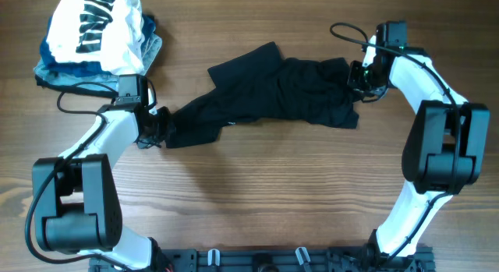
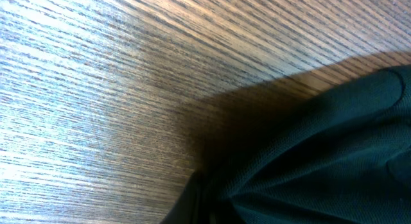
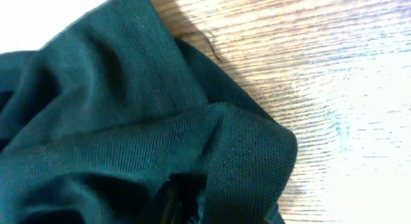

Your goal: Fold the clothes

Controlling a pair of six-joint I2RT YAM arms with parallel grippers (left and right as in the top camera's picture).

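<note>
The black T-shirt [image 1: 273,97] lies crumpled and stretched across the middle of the wooden table. My left gripper [image 1: 153,130] is at its left end, shut on a bunch of the black fabric [image 2: 321,160]. My right gripper [image 1: 360,79] is at its right end, closing on the black fabric [image 3: 128,121]. In the right wrist view the cloth covers the jaws, so the fingertips are hidden. The neck label is not visible.
A pile of a white garment with black lettering [image 1: 101,26] on light-blue denim pieces [image 1: 54,69] sits at the back left corner. Cables run by both wrists. Bare wood [image 1: 265,194] lies in front of the shirt.
</note>
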